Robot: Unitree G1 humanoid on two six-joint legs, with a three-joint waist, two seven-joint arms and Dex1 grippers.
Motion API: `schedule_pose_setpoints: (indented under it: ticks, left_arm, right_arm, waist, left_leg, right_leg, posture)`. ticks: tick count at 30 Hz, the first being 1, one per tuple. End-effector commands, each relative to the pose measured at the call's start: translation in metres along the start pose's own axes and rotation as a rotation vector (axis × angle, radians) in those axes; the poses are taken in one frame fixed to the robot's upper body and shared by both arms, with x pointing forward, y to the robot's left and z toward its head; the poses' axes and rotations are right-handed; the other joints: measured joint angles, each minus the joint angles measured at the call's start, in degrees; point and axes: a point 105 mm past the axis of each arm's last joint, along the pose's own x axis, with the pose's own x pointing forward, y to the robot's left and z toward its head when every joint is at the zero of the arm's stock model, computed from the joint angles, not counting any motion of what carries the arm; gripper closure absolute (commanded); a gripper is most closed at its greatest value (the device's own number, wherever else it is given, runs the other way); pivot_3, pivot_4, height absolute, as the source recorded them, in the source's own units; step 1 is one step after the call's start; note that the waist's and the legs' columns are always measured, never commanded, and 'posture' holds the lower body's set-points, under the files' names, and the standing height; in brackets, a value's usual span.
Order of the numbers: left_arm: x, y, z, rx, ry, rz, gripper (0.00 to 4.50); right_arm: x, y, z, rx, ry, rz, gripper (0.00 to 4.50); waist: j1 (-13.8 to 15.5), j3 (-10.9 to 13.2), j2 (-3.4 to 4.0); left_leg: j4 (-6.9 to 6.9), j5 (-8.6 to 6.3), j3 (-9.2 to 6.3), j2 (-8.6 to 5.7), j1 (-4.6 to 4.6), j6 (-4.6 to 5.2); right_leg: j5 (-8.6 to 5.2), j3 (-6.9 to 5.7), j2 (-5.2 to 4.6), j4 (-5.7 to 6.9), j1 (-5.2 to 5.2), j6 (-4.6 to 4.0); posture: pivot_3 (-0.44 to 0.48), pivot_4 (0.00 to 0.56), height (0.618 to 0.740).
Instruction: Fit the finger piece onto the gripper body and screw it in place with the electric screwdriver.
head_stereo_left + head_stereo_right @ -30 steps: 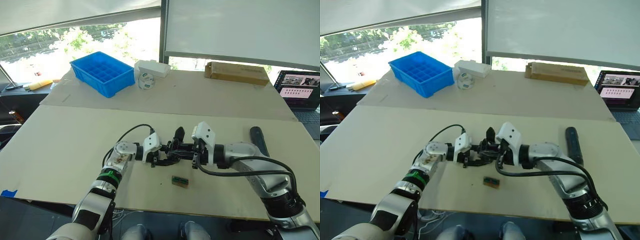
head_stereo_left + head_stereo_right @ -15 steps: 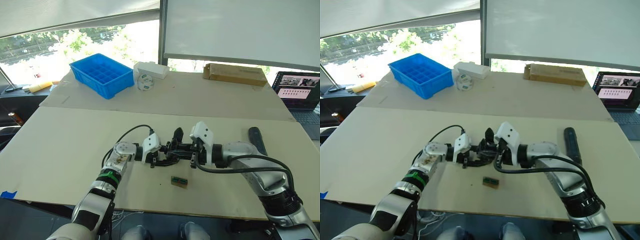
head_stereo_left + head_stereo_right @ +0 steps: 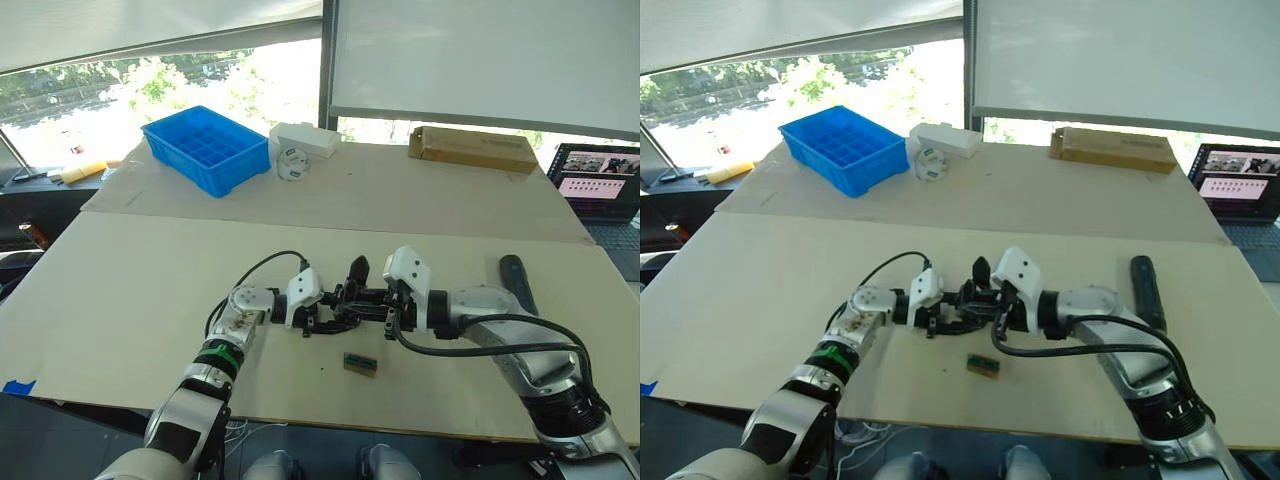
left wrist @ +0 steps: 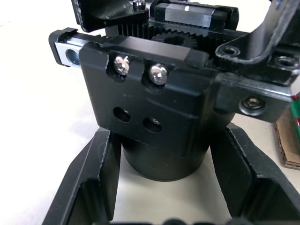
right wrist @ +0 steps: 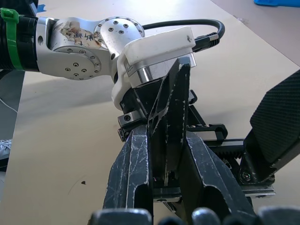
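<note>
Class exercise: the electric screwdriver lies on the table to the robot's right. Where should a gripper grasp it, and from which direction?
Probably mid-barrel on the electric screwdriver, coming from above with the jaws across its width. It lies flat, long and cylindrical, with bare table on both sides.

Gripper body (image 4: 154,117) is sitting between the two arms near the table's front edge, black block on a round base, two screws on its face, gear rack on top, one pointed finger sticking up. Finger piece (image 5: 169,112), black wedge, is standing against it. Electric screwdriver (image 3: 517,283) is lying flat well off to the right.
</note>
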Motion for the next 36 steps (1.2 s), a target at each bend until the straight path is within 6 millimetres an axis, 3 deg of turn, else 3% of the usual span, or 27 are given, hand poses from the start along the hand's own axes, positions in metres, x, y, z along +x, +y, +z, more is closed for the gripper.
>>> schedule_pose_setpoints:
  ticks: [1, 4, 6, 15, 25, 26, 29, 32, 36]
  left_arm:
    - [0.012, -0.014, -0.004, -0.008, 0.008, -0.071, 2.21]
    - [0.012, -0.013, -0.004, -0.008, 0.009, -0.069, 2.21]
    - [0.012, -0.013, -0.005, -0.011, 0.009, -0.067, 2.21]
    - [0.011, -0.012, -0.006, -0.018, 0.009, -0.054, 2.21]
    - [0.007, -0.006, -0.001, -0.044, -0.041, -0.007, 2.21]
    - [0.004, -0.005, 0.003, -0.034, -0.057, -0.007, 1.14]
    - [-0.006, -0.003, 0.013, 0.001, -0.082, -0.005, 0.04]
    - [-0.025, -0.001, 0.016, 0.016, -0.068, 0.01, 0.04]
    - [-0.062, 0.001, 0.01, 0.001, -0.022, 0.063, 0.04]
  right_arm:
    - [0.001, 0.004, -0.003, 0.021, -0.007, 0.021, 4.11]
    - [0.002, 0.002, 0.02, -0.011, -0.115, 0.008, 4.11]
    - [0.001, 0.002, 0.03, -0.044, -0.158, 0.007, 3.1]
    - [-0.004, 0.008, 0.038, -0.131, -0.236, 0.025, 0.02]
    - [-0.031, 0.012, 0.066, -0.214, -0.423, -0.007, 0.02]
    - [-0.038, 0.014, 0.071, -0.226, -0.443, -0.023, 0.0]
    - [-0.054, 0.021, 0.08, -0.279, -0.456, -0.06, 0.0]
    - [-0.072, 0.028, 0.085, -0.314, -0.45, -0.123, 0.0]
    - [-0.106, 0.025, 0.075, -0.255, -0.416, -0.287, 0.0]
  waist:
    - [0.04, 0.0, 0.0]
    - [0.04, 0.0, 0.0]
    - [0.04, 0.0, 0.0]
    - [0.37, 0.01, 0.01]
    - [0.39, 0.01, 0.01]
    - [0.39, 0.01, 0.01]
    - [0.37, 0.04, 0.02]
    - [0.25, 0.1, 0.01]
    - [0.21, 0.12, 0.0]
  left_leg:
    - [0.0, 0.0, 0.0, 0.0, 0.0, 0.0]
    - [0.0, 0.0, -0.02, 0.0, -0.04, 0.0]
    - [0.01, 0.0, -0.02, 0.0, -0.13, 0.0]
    - [0.02, 0.0, -0.04, -0.08, -0.31, 0.03]
    - [0.02, 0.0, -0.07, -0.08, -0.29, 0.03]
    - [0.02, 0.0, -0.07, -0.08, -0.3, 0.03]
    - [0.02, 0.0, -0.13, -0.08, -0.38, 0.02]
    - [0.02, 0.0, -0.13, -0.07, -0.44, 0.02]
    - [0.01, 0.02, -0.16, -0.01, -0.42, -0.03]
  right_leg:
    - [0.0, 0.0, 0.0, 0.0, 0.0, 0.0]
    - [0.0, -0.02, 0.0, 0.0, -0.02, 0.0]
    - [0.0, -0.01, 0.0, 0.02, -0.1, 0.0]
    - [0.01, -0.15, 0.22, -0.01, -0.17, 0.03]
    - [0.01, -0.16, 0.25, -0.01, -0.15, 0.04]
    - [0.01, -0.15, 0.24, 0.0, -0.15, 0.04]
    - [0.01, -0.17, 0.24, -0.02, -0.21, 0.04]
    - [0.01, -0.17, 0.27, -0.02, -0.26, 0.04]
    - [-0.04, -0.15, 0.32, 0.01, -0.29, -0.03]
  posture:
    - [0.0, 0.15, 0.74]
    - [0.0, 0.15, 0.74]
    - [0.0, 0.15, 0.74]
    - [0.0, 0.15, 0.74]
    - [0.0, 0.15, 0.74]
    - [0.0, 0.15, 0.74]
    - [0.0, 0.15, 0.74]
    - [0.0, 0.15, 0.74]
    - [0.0, 0.15, 0.74]
